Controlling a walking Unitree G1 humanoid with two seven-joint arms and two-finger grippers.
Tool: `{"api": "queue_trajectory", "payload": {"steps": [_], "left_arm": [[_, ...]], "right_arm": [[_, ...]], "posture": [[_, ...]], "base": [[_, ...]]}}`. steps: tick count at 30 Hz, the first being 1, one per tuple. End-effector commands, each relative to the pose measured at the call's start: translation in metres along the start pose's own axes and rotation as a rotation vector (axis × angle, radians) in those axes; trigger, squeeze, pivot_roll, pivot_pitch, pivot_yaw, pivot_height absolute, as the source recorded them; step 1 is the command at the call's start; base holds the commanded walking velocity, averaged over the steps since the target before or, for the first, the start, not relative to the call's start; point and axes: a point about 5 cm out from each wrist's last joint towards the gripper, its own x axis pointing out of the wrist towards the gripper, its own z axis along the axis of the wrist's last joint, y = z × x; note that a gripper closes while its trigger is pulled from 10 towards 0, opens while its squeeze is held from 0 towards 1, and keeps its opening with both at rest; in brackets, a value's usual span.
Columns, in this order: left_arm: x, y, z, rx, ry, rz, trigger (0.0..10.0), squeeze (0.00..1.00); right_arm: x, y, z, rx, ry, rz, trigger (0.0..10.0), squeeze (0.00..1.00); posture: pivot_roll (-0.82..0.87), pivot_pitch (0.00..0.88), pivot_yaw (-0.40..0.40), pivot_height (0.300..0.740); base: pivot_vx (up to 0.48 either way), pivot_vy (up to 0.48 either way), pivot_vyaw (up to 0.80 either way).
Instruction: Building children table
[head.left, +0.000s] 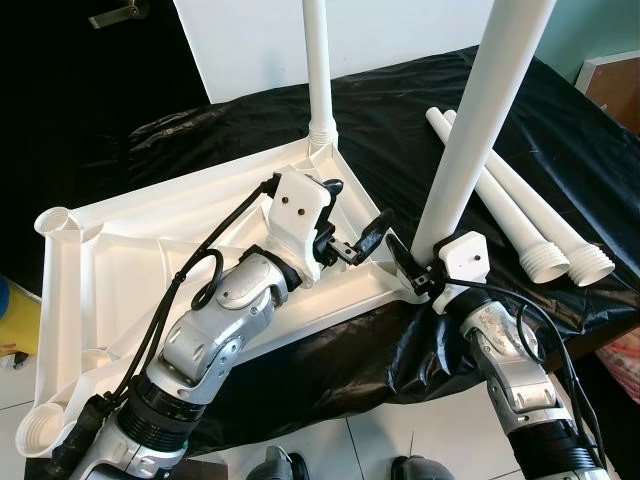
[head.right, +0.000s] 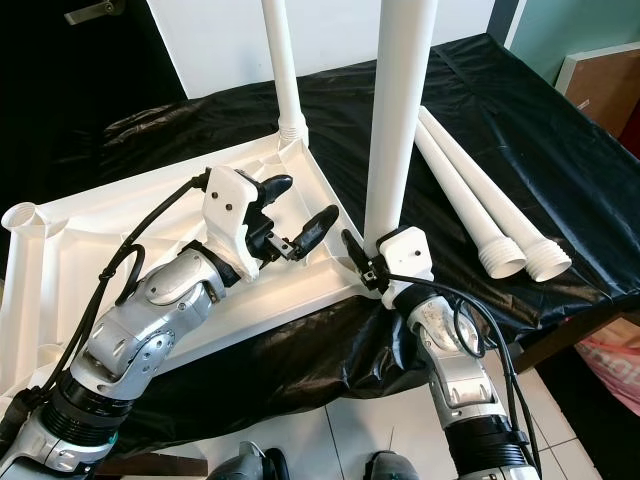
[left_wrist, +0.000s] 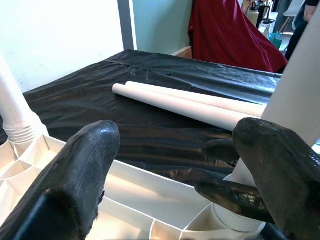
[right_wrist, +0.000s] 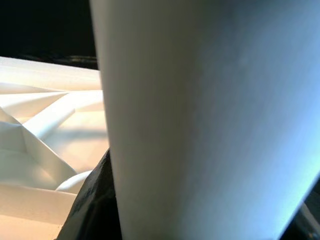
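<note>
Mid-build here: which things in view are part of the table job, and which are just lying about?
Job: upturned tabletop; fitted leg; leg gripped by right tool; two spare legs; open left tool.
Lying about: black cover; red cloth.

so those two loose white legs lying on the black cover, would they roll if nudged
Probably: the two loose legs are round tubes lying flat on the smooth black cover, with nothing chocking them. The wider threaded ends would likely make them curve rather than roll straight. They look like hollow plastic, so probably stiff and light.
</note>
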Motion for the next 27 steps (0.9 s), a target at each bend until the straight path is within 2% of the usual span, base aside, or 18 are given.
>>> {"api": "queue_trajectory", "payload": {"steps": [1, 3, 4, 8, 9, 12, 18, 25, 27], "left_arm": [[-0.002, -0.007, 0.002, 0.01, 0.0, -0.136, 10.0, 0.0], [-0.003, -0.006, 0.003, 0.01, 0.0, -0.136, 10.0, 0.0], [-0.003, -0.006, 0.003, 0.012, 0.0, -0.137, 10.0, 0.0], [-0.003, -0.006, 0.003, 0.012, 0.0, -0.137, 10.0, 0.0], [-0.003, -0.006, 0.004, 0.011, -0.001, -0.139, 10.0, 0.0], [-0.003, -0.006, 0.004, 0.012, -0.002, -0.14, 10.0, 0.0], [-0.002, -0.007, 0.004, 0.011, -0.001, -0.143, 10.0, 0.0], [-0.002, -0.007, 0.004, 0.01, -0.001, -0.147, 10.0, 0.0], [-0.002, -0.007, 0.004, 0.01, -0.002, -0.145, 10.0, 0.0]], "right_arm": [[-0.011, 0.019, -0.028, 0.048, 0.13, 0.074, 10.0, 0.0], [-0.014, 0.019, -0.028, 0.103, 0.117, 0.041, 10.0, 0.0], [-0.014, 0.017, -0.029, 0.161, 0.116, 0.0, 10.0, 0.0], [-0.014, 0.017, -0.029, 0.161, 0.116, 0.0, 10.0, 0.0], [-0.015, 0.014, -0.032, 0.245, 0.13, -0.066, 10.0, 0.0], [-0.015, 0.013, -0.034, 0.266, 0.139, -0.086, 10.0, 0.0], [-0.012, 0.007, -0.037, 0.268, 0.178, -0.124, 10.0, 0.0], [-0.007, 0.002, -0.038, 0.243, 0.225, -0.111, 10.0, 0.0], [-0.005, 0.004, -0.033, 0.152, 0.214, -0.039, 10.0, 0.0]], "posture": [[-0.06, 0.133, 0.093, 0.74], [-0.06, 0.132, 0.093, 0.74], [-0.06, 0.131, 0.094, 0.74], [-0.06, 0.131, 0.094, 0.74], [-0.06, 0.131, 0.096, 0.74], [-0.06, 0.13, 0.098, 0.74], [-0.06, 0.13, 0.099, 0.74], [-0.06, 0.129, 0.098, 0.74], [-0.06, 0.127, 0.092, 0.74]], "base": [[0.0, 0.0, 0.0], [0.0, 0.0, 0.0], [0.0, 0.0, 0.0], [0.0, 0.0, 0.0], [0.0, 0.0, 0.0], [0.0, 0.0, 0.0], [0.0, 0.0, 0.0], [0.0, 0.0, 0.0], [0.0, 0.0, 0.0]]}}
